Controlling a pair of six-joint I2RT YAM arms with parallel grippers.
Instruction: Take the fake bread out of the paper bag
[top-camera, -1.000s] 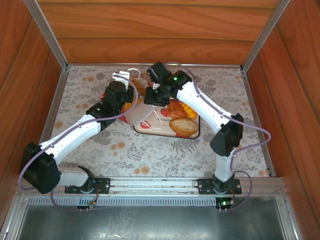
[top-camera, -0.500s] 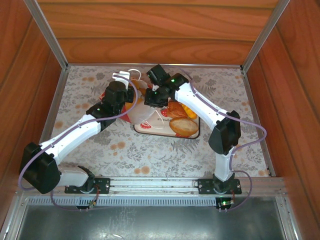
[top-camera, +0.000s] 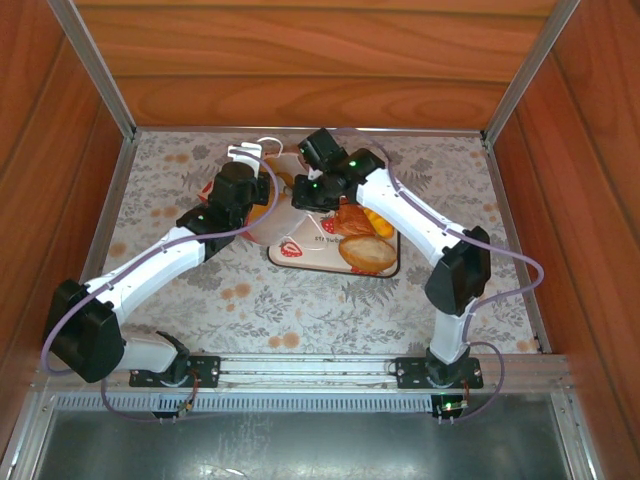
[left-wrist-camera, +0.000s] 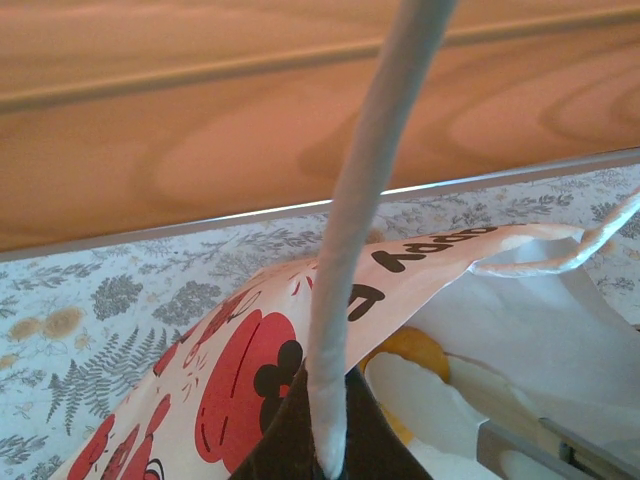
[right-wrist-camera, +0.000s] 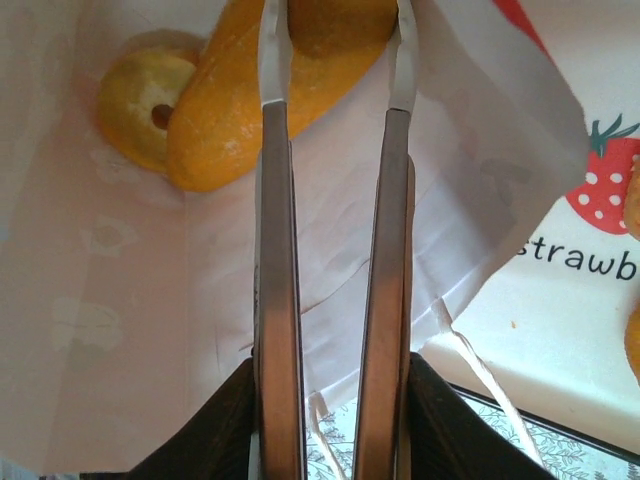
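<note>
Moved: right arm's elbow has swung slightly outward since half a second ago; bag and tray lie as before.
Table (top-camera: 250, 300): floral cover, carrying tray and bag.
Tray (top-camera: 310, 256): flat, white, strawberry print; three pieces on it: oval loaf (top-camera: 367, 252), dark croissant (top-camera: 352, 218), orange piece (top-camera: 377, 218).
Paper bag (top-camera: 272, 228): white with red and black print, tilted, mouth open, overlapping the tray's left edge.
Fake bread in bag: three pieces: long orange loaf (right-wrist-camera: 250, 100), pale ring bun (right-wrist-camera: 140, 95) touching it, brown roll (right-wrist-camera: 340, 15).
Right gripper (right-wrist-camera: 333, 50): inside the bag, jaws narrowed against the brown roll's sides.
Left gripper (left-wrist-camera: 325, 452): closed tight, pinching the bag's white cord handle (left-wrist-camera: 360, 230).
</note>
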